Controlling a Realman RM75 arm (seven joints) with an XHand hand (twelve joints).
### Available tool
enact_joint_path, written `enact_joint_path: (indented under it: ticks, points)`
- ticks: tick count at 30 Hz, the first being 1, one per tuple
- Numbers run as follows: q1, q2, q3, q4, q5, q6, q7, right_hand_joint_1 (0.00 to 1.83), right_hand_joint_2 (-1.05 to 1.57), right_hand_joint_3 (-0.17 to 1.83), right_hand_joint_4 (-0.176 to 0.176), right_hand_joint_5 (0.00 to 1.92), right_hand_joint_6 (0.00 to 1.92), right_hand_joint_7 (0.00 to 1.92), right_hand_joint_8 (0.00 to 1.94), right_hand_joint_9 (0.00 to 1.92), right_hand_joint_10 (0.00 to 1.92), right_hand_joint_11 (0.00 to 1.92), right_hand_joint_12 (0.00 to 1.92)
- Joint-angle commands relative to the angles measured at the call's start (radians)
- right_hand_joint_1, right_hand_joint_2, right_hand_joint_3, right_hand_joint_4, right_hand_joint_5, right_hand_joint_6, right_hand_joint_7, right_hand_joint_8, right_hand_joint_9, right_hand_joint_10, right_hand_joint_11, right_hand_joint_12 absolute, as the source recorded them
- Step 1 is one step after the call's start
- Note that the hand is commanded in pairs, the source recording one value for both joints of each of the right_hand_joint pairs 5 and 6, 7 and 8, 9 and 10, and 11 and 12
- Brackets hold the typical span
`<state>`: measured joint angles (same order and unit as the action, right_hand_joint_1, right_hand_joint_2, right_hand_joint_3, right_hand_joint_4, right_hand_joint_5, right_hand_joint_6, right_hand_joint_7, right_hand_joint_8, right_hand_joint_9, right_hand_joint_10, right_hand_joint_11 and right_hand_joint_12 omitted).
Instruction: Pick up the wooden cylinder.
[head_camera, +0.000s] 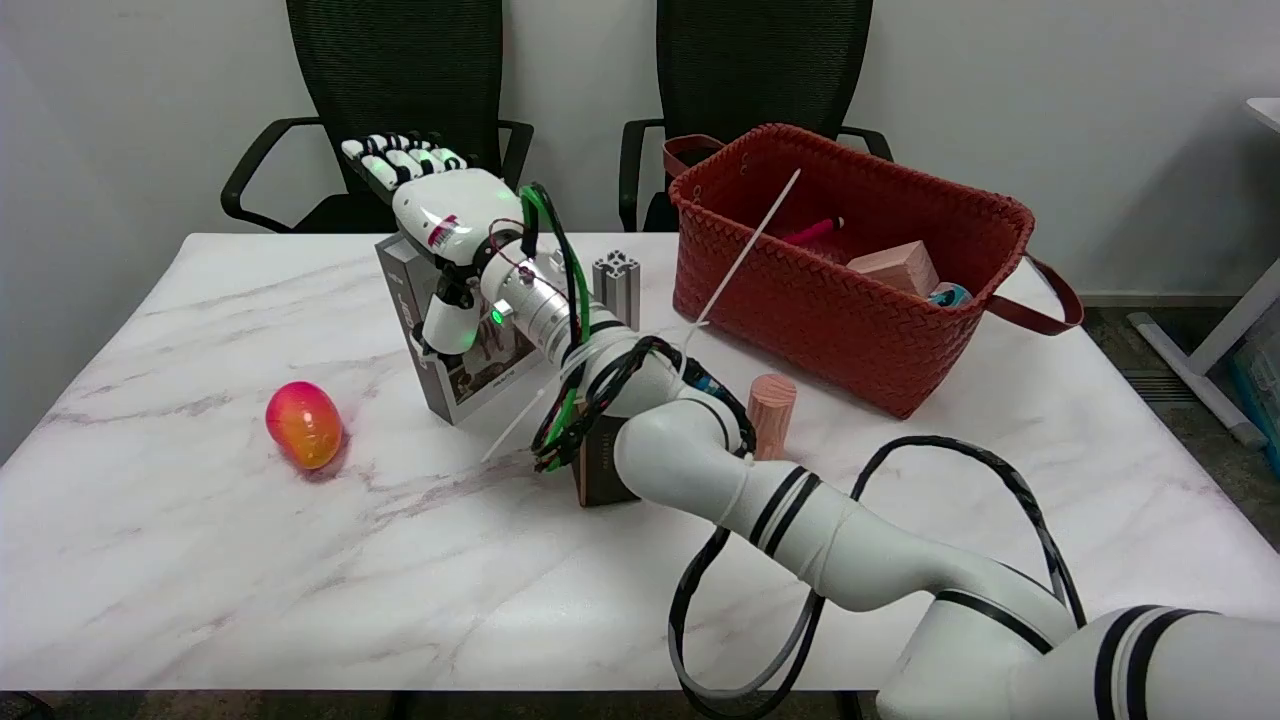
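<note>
We see the cylinder (772, 414) standing upright on the table (200, 560), just in front of the red basket (850, 300) and partly hidden behind the right arm (800, 520). Our right hand (430, 200) is well apart from it, raised above a tilted box (440, 360), fingers straight and spread, holding nothing. An egg-shaped toy (304, 424) lies far left.

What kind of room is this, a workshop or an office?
Most likely an office or meeting room used as a robot test space. Two black office chairs stand against a plain white wall behind a marble-patterned table, where test props lie scattered: a woven red basket, a wooden cylinder and a toy mango.
</note>
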<state>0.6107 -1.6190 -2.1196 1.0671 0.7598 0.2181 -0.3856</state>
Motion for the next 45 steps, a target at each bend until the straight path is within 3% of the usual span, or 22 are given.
enact_joint_path:
  ticks: [1,15,23,34,40,45]
  points:
    - [-0.021,0.012,0.003,0.03,0.005,-0.01,-0.025,1.28,-0.07,1.36,0.0,0.04,0.04,0.05,0.05,0.07,0.07,0.12,0.12]
    - [-0.086,0.031,0.0,0.138,0.018,0.041,-0.026,1.28,-0.08,1.36,0.0,0.04,0.04,0.05,0.05,0.07,0.07,0.12,0.12]
    - [-0.212,0.039,-0.003,0.289,0.011,0.209,-0.028,1.3,-0.07,1.35,0.0,0.04,0.04,0.05,0.05,0.07,0.07,0.11,0.11]
    - [-0.365,0.025,-0.051,0.372,0.023,0.468,-0.093,1.32,0.06,1.27,0.0,0.04,0.04,0.05,0.05,0.1,0.1,0.15,0.15]
    - [-0.435,0.024,-0.078,0.468,0.22,0.561,-0.212,1.26,-0.01,1.27,0.0,0.07,0.07,0.07,0.07,0.17,0.17,0.15,0.15]
    - [-0.481,0.038,-0.111,0.52,0.252,0.669,-0.241,1.23,-0.1,1.16,0.0,0.07,0.07,0.07,0.07,0.2,0.2,0.13,0.13]
